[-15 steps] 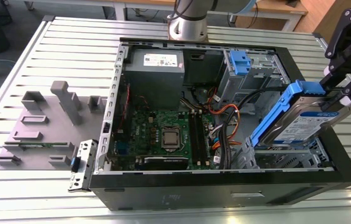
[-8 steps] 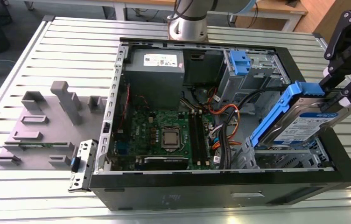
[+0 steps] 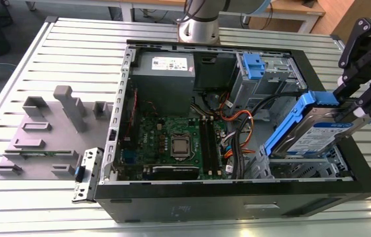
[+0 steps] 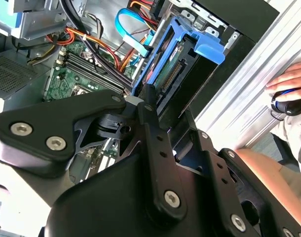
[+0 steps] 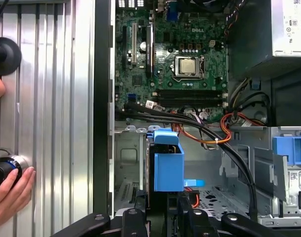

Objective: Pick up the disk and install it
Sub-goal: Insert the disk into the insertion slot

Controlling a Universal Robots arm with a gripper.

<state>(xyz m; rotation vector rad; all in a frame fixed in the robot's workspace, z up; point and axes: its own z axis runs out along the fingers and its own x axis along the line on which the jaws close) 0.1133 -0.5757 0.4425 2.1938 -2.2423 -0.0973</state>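
Observation:
The disk, a silver drive with a blue-and-white label in a blue carrier, hangs tilted over the metal drive bay at the front corner of the open computer case, on the exterior view's right. My gripper is shut on its upper end. In the second wrist view the disk stands edge-on past a black finger, its connector side showing. In the first wrist view the disk's blue carrier juts out from the gripper above the bay.
Inside the case lie the motherboard, a grey power supply, a blue bracket and loose orange and black cables. A grey fixture plate sits on the slatted table. A person's hand rests beside the case.

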